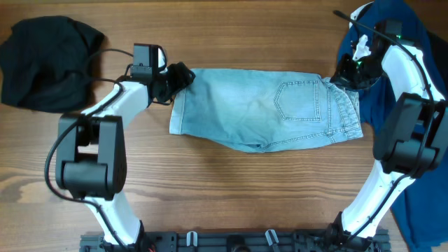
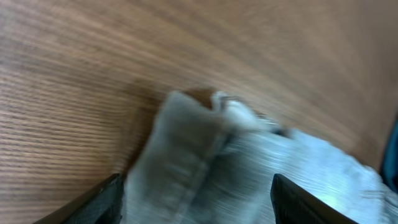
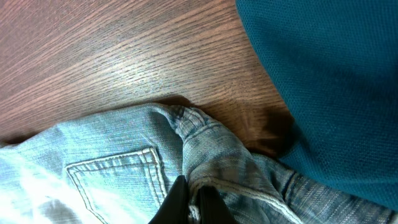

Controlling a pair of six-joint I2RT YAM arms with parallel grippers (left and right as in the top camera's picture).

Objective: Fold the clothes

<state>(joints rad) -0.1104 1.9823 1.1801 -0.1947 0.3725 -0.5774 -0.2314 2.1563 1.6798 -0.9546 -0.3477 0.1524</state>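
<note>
The pale-blue denim shorts (image 1: 266,108) lie flat across the table's middle, back pocket up, waistband to the right. My left gripper (image 1: 175,78) is open, its fingers straddling the leg hem corner (image 2: 199,155) at the shorts' upper left. My right gripper (image 1: 344,75) is shut on the waistband edge (image 3: 217,180) at the shorts' upper right. The dark-blue garment (image 1: 406,42) lies at the right edge, next to the waistband, and also shows in the right wrist view (image 3: 329,81). The black garment (image 1: 45,59) lies bunched at the far left.
Bare wooden tabletop (image 1: 231,196) runs in front of the shorts. The dark-blue garment hangs down the right side of the table (image 1: 427,210). A black rail with the arm bases (image 1: 231,241) lines the front edge.
</note>
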